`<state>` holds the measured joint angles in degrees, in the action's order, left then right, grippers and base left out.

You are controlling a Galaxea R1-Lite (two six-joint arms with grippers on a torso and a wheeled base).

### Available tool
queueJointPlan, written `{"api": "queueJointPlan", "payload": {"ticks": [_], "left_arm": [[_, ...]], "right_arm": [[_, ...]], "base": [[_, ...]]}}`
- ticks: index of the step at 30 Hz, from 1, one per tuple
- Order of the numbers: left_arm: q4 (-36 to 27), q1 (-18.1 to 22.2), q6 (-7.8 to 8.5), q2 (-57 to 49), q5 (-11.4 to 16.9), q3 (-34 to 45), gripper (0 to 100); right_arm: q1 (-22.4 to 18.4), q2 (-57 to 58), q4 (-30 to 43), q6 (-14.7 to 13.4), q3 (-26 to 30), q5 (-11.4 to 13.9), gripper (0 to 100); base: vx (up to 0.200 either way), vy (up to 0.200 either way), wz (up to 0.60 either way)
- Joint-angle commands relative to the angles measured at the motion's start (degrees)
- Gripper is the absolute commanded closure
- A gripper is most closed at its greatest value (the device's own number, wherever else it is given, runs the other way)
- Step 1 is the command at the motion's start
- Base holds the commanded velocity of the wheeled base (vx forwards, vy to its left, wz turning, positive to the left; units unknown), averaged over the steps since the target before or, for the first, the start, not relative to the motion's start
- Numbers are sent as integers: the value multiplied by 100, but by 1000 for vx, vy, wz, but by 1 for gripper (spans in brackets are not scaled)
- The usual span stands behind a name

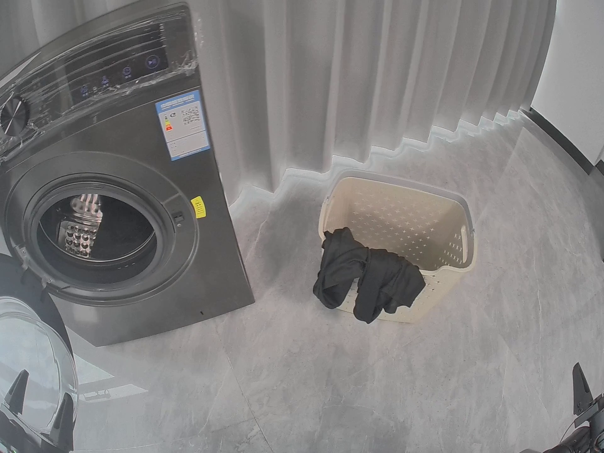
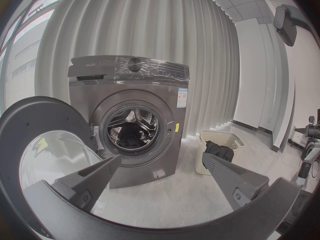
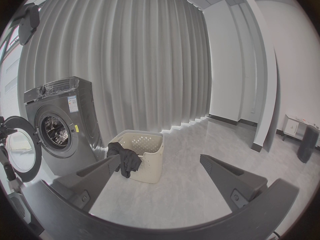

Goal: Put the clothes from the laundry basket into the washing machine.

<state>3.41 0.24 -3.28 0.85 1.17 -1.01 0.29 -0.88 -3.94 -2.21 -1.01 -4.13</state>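
A dark grey front-loading washing machine (image 1: 211, 265) stands on the left of the pale grey tiled floor (image 1: 377, 385), against a grey pleated curtain (image 1: 352, 64). Its round glass door (image 1: 31, 353) hangs open at the near left, and the perforated metal drum (image 1: 82, 234) shows through the opening. A blue-and-white label (image 1: 182, 124) and a small yellow sticker (image 1: 198, 207) sit on the machine's front. To the right, apart from the machine, stands a cream perforated plastic laundry basket (image 1: 409, 221). A black garment (image 1: 371, 278) is draped over its near-left rim, hanging down outside. The left gripper (image 1: 39, 404) sits at the near left before the door, fingers spread. The right gripper (image 1: 584, 401) sits at the near right edge.
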Motion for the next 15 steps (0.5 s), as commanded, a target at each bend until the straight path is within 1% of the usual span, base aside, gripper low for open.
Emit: {"api": "queueJointPlan", "payload": {"ticks": [1,10,15], "left_arm": [[1,2,12,-68,-3,92,0],[1,2,-24,-68,-12,92,0],[1,2,-24,-68,-12,92,0]], "right_arm": [[-3,44,-2,1,101,0,0],[-3,44,-2,-8,101,0,0],[-3,44,-2,-8,101,0,0]], "base": [[0,0,0],[200,0,0],[0,0,0]]}}
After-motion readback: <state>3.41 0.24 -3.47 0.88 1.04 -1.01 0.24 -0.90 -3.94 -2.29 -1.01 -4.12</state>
